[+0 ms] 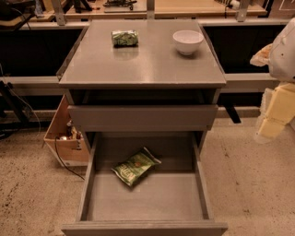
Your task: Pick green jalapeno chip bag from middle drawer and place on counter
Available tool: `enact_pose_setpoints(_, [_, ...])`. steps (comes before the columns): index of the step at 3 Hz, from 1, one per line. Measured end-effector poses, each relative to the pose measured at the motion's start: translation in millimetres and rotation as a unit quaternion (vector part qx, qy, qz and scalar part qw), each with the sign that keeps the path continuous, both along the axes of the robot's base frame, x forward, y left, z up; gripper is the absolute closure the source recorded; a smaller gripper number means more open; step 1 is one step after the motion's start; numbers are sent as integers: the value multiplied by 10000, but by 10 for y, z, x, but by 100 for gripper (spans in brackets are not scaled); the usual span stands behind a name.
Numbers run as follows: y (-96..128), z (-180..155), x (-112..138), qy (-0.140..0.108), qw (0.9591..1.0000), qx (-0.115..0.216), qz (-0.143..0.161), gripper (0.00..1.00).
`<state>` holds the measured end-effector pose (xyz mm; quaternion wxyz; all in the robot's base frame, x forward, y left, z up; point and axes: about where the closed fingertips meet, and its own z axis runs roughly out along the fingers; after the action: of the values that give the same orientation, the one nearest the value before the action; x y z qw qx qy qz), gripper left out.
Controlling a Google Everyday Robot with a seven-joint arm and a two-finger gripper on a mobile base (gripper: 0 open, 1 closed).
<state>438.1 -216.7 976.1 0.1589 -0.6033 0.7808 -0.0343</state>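
The green jalapeno chip bag (135, 167) lies flat on the floor of the open middle drawer (203, 198), towards the back and a little left of centre, turned at a slant. The counter (143, 64) is the grey top of the cabinet above it. My gripper (273, 115) is a pale yellowish shape at the right edge of the view, beside the cabinet at about the height of the upper drawer. It is well to the right of the bag and above it, and touches nothing.
A smaller rolled green packet (125, 38) and a white bowl (187, 41) stand at the back of the counter. The shallower drawer front (143, 117) above is pushed in. A wooden box (64, 138) with a cable sits on the floor at the left. Wooden benches (184, 8) run behind.
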Motion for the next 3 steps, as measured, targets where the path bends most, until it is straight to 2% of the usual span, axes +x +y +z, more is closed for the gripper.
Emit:
enact_pose_setpoints(1, [0, 0, 0, 0, 10000, 0, 0, 0])
enact_pose_setpoints(2, [109, -426, 177, 149, 9988, 375, 281, 0])
enact_pose_setpoints(3, [235, -958, 377, 367, 9940, 858, 565, 0])
